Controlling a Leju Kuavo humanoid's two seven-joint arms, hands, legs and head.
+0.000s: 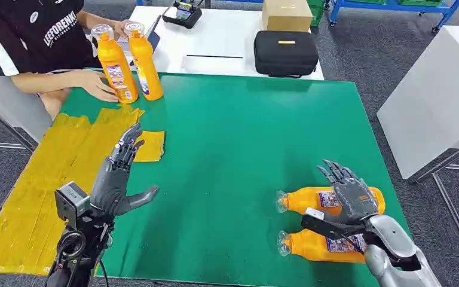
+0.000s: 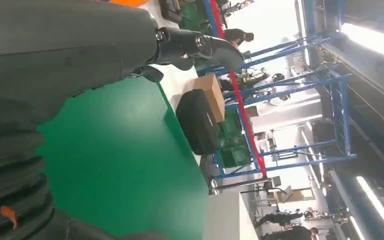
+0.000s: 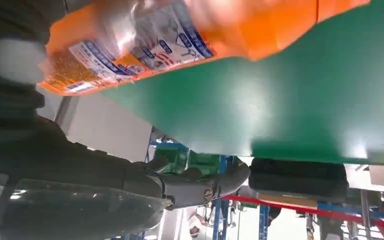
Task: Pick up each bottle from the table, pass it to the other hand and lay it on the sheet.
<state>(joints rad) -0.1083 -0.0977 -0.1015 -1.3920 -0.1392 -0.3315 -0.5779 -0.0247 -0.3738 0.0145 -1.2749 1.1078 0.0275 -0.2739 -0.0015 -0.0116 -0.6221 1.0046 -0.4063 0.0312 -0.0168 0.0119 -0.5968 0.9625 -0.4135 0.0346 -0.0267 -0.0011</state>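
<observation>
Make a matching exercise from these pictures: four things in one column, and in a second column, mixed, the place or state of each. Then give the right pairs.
1. two upright bottles
2. two lying bottles
3. left hand
4. black case

A. on the white table beyond the green mat
B. open, raised over the mat beside the yellow sheet
C. at the mat's far left corner, a person's hand on one
D. near the right hand, caps toward the sheet

Pairs: 1-C, 2-D, 3-B, 4-A

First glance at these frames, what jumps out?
Four orange bottles on the green table: two lying bottles by the right hand, which hovers open over them, and two upright bottles at the far left beside a person's hand. The left hand hangs open beside the yellow sheet.
</observation>
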